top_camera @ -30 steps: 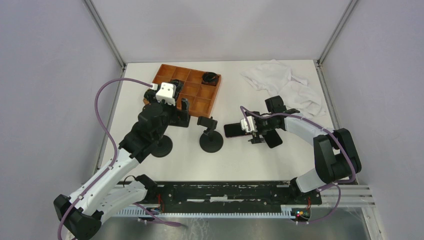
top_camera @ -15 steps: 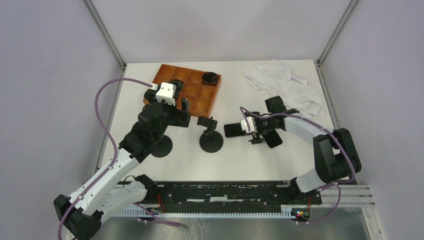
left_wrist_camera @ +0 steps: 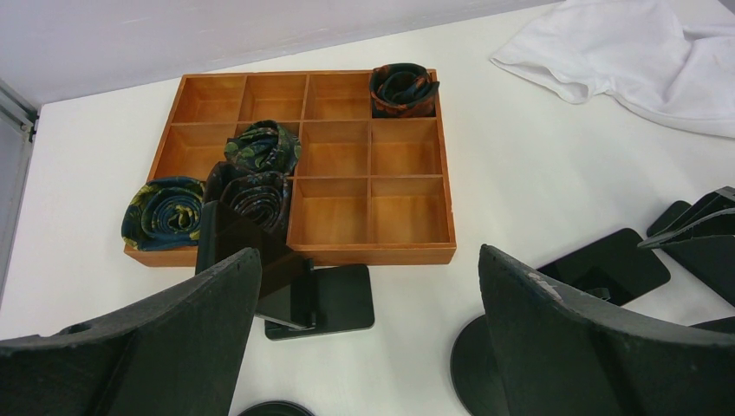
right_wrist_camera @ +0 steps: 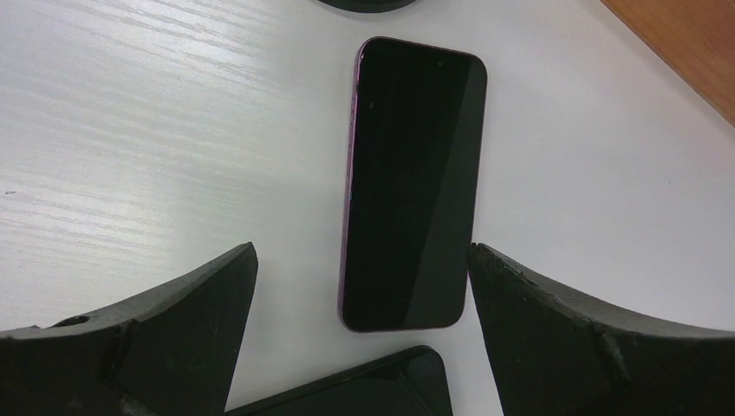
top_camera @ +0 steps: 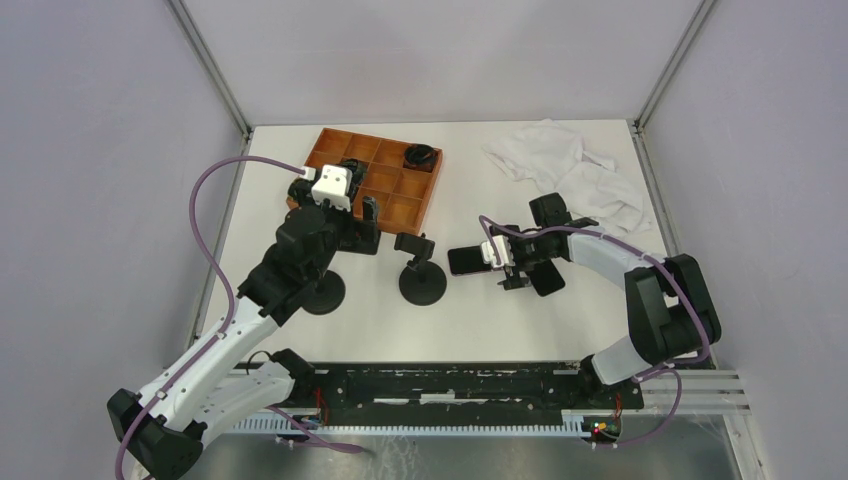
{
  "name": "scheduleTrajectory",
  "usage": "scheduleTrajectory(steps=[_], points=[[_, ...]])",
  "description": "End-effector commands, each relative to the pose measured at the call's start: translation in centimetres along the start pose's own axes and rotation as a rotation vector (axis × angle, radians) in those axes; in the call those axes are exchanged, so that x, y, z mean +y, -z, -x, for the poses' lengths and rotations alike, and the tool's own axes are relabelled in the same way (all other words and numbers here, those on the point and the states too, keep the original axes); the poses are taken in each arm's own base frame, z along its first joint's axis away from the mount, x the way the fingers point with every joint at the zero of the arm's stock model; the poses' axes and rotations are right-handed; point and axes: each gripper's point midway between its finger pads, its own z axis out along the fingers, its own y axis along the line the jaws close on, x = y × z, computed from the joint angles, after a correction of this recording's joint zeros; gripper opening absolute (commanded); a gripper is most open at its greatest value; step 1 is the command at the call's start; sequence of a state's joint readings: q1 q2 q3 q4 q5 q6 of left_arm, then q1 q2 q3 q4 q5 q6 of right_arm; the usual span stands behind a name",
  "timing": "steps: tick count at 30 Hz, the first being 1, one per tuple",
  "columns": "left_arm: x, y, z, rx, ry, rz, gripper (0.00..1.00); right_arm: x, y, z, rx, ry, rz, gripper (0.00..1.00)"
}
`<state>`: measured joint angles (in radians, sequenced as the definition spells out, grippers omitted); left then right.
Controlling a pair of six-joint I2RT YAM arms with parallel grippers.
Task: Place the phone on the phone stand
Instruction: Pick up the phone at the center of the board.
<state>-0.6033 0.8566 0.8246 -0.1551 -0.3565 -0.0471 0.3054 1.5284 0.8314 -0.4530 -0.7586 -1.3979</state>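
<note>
The phone (right_wrist_camera: 412, 182), black-screened with a purple edge, lies flat on the white table. My right gripper (right_wrist_camera: 361, 249) hangs open over its near end, one finger on either side and neither gripping it. In the top view the phone (top_camera: 463, 260) lies just right of the phone stand (top_camera: 421, 278), a black stand with a round base and a clamp head. My left gripper (top_camera: 362, 222) is open and empty, left of that stand. It hovers near a second, flat-based stand (left_wrist_camera: 322, 300) that holds a dark phone (left_wrist_camera: 251, 264).
A wooden compartment tray (left_wrist_camera: 392, 251) holds rolled fabric pieces (left_wrist_camera: 260, 147) at the back left. White cloth (top_camera: 565, 165) lies at the back right. A black round base (top_camera: 322, 296) sits under the left arm. A flat black piece (top_camera: 546, 280) lies beside the right gripper.
</note>
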Motion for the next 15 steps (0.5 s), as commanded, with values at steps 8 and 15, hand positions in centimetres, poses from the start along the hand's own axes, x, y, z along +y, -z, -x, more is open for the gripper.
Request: scheduleTrajectory(steps=[8, 15], points=[[0.2, 0.2, 1.5, -0.051, -0.021, -0.002, 1.00, -0.7, -1.0, -0.4, -0.003, 0.130, 0.036, 0.98], [0.2, 0.2, 1.5, -0.051, -0.021, -0.002, 1.00, -2.4, -2.9, 0.9, -0.010, 0.083, 0.066, 0.98]])
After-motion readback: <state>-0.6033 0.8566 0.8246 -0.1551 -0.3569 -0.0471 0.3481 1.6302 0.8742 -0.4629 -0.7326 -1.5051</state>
